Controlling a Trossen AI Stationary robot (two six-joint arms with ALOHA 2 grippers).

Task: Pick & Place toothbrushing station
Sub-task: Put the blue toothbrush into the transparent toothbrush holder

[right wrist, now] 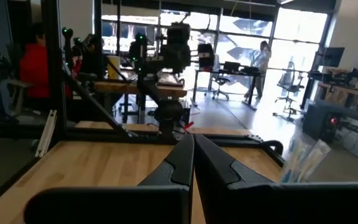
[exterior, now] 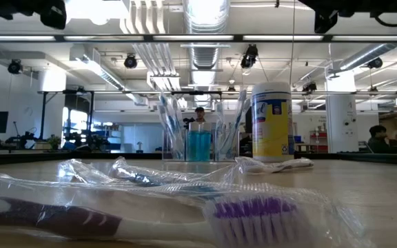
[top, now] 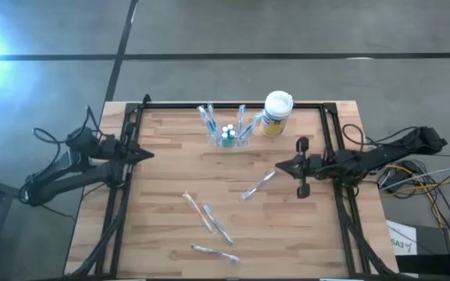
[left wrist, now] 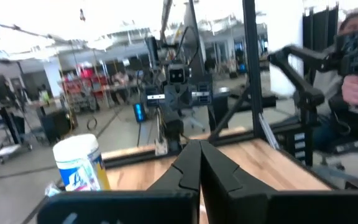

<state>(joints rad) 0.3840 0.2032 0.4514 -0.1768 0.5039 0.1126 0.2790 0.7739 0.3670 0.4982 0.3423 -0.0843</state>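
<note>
The toothbrushing station (top: 229, 134) is a clear holder with a blue cup and upright wrapped brushes; it stands on its base at the table's far middle and also shows in the low view (exterior: 200, 142). My left gripper (top: 145, 154) hovers shut over the table's left edge, pointing level toward the right. Its fingertips (left wrist: 199, 148) meet with nothing between them. My right gripper (top: 281, 165) hovers shut right of the table's middle, pointing level toward the left, and is empty too (right wrist: 191, 142).
A white-lidded canister (top: 276, 113) with a yellow label stands right of the station. Several wrapped toothbrushes lie on the wood: one near my right gripper (top: 258, 185), two side by side, one near the front edge (top: 214, 252). A black frame (top: 330, 133) edges the table.
</note>
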